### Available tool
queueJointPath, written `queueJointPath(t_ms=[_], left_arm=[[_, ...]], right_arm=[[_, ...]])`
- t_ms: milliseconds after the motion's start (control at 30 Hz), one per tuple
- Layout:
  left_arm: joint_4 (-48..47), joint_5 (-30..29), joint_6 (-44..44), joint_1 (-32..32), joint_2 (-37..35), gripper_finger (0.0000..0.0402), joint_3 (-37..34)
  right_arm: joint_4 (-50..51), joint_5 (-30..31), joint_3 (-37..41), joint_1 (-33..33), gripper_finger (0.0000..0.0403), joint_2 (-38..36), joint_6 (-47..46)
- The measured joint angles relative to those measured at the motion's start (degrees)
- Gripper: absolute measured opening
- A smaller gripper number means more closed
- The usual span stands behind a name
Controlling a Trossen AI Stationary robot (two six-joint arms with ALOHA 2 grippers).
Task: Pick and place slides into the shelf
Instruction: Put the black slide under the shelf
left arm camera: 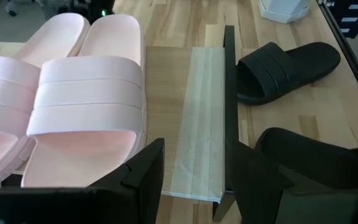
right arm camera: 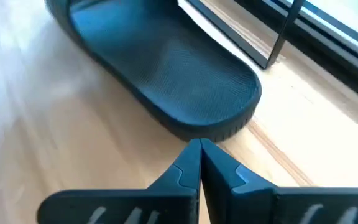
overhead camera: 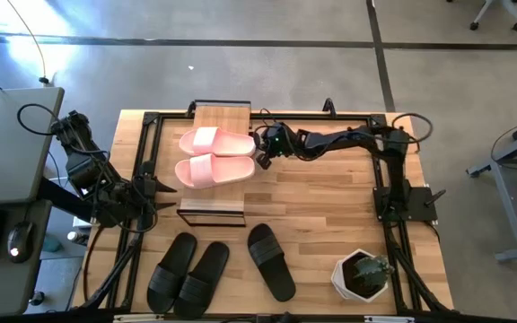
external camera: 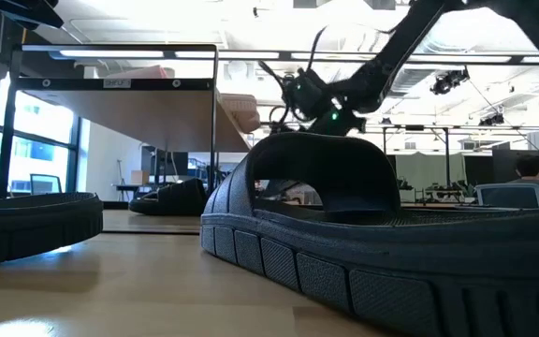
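The shelf (overhead camera: pixel 220 117) stands left of the table's middle. Two pale pink slides (overhead camera: pixel 214 141) (overhead camera: pixel 214 170) lie on its plank top. A black slide (right arm camera: pixel 166 68) lies sole down on the table at the shelf's foot, and in the low view it shows under the plank (external camera: pixel 171 198). My right gripper (right arm camera: pixel 199 149) is shut, its tips at that slide's heel end. Three more black slides (overhead camera: pixel 170 269) (overhead camera: pixel 202 278) (overhead camera: pixel 270 260) lie near the front edge. My left gripper (left arm camera: pixel 197 177) waits open at the shelf's left, holding nothing. My right gripper's shut fingertips (right arm camera: pixel 194 155) slant down from the table's right side at the rounded heel end (right arm camera: pixel 197 132) of the black slide, which lies flat on the table. Whether the tips touch it I cannot tell.
A potted plant in a white pot (overhead camera: pixel 363 274) stands at the near right corner. The black rail frame (overhead camera: pixel 384 179) runs round the table's edges. Bare wood (overhead camera: pixel 321 197) lies between the shelf and the right arm's base.
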State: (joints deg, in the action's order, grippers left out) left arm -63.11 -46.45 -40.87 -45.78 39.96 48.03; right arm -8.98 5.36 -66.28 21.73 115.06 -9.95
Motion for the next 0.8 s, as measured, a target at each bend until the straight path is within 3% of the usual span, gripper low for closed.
queueJointPath(t_ms=[267,433,633,800], left_arm=[[0.0,0.3,-0.2,0.0,0.0,0.0156,0.0],[0.9,2.3,-0.3,0.0,0.0,0.0156,0.0],[3.7,7.0,-0.1,0.0,0.0,0.0156,0.0],[4.8,8.8,-0.1,0.0,0.8,0.0156,0.0]], right_arm=[[15.6,8.2,0.0,-2.9,0.0000,-8.1,2.9],[24.6,9.9,0.0,-7.4,0.0000,-14.7,7.4],[28.2,16.2,0.0,-17.4,0.0000,-24.1,15.7],[28.1,16.5,0.0,-28.7,0.0000,-29.2,24.2]])
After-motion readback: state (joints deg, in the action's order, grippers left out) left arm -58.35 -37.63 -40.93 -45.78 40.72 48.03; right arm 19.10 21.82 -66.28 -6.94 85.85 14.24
